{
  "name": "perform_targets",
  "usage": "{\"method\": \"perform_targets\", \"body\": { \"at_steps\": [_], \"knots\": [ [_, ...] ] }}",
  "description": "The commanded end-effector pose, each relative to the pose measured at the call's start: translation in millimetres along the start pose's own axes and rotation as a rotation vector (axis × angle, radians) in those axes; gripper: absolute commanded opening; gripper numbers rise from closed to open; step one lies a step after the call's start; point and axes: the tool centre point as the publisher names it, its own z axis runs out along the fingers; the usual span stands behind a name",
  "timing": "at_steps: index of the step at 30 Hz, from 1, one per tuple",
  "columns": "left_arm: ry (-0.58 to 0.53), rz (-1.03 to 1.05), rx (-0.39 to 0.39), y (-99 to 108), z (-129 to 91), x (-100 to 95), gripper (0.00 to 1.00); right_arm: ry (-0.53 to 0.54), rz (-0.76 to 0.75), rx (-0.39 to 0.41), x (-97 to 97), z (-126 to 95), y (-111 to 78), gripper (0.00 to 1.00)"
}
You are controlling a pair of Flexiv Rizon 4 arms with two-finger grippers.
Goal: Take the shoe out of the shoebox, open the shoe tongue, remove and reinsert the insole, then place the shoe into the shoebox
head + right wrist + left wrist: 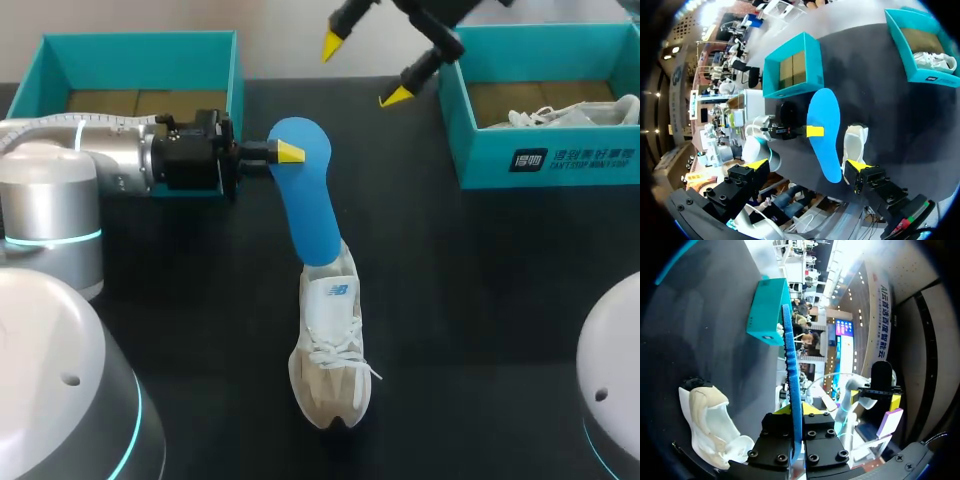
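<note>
Blue foam insole (pixel 305 200) is held in the air above the shoe (pixel 330 350), its lower end clear of the shoe's collar; the shoe, white and beige, stands on its sole on the black table (pixel 480 300), well outside both boxes; the left gripper (pixel 288 152) is clamped on the insole's upper end, beyond the shoe's heel, and the left wrist view shows the insole edge-on between its fingers; the right gripper (pixel 365 70) hangs farther beyond the shoe, fingers wide apart and holding nothing; the left shoebox (pixel 235 70) sits beyond the shoe on its left; the right shoebox (pixel 545 165), beyond the shoe on its right, holds a second shoe (pixel 570 115).
</note>
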Motion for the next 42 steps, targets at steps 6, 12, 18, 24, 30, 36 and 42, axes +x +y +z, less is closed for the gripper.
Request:
{"method": "perform_targets", "body": {
  "at_steps": [6,12,18,24,30,36,42],
  "knots": [
    [0.000,0.000,0.000,0.2,0.2,-0.5,0.00,-0.538,-0.034,-0.029,19.2,15.5,-2.7,1.00],
    [0.000,0.000,0.000,0.2,0.2,-0.5,0.00,-0.664,-0.051,-0.050,24.1,32.0,-5.3,1.00],
    [0.000,0.000,0.000,0.2,0.2,-0.5,0.00,-0.731,-0.070,-0.075,29.7,46.7,-8.0,1.00],
    [0.000,0.000,0.000,0.2,0.2,-0.5,0.00,-0.791,-0.091,-0.104,40.8,62.3,-15.1,1.00],
    [0.000,0.000,0.000,0.2,0.2,-0.5,0.00,-0.833,-0.082,-0.106,37.8,79.9,-14.7,1.00],
    [0.000,0.000,0.000,0.2,0.2,-0.5,0.00,-0.729,-0.101,-0.169,35.8,72.7,-16.1,1.00],
    [0.000,0.000,0.000,0.2,0.2,-0.5,0.00,-0.481,-0.070,-0.196,26.6,35.5,-17.5,1.00]
  ]
}}
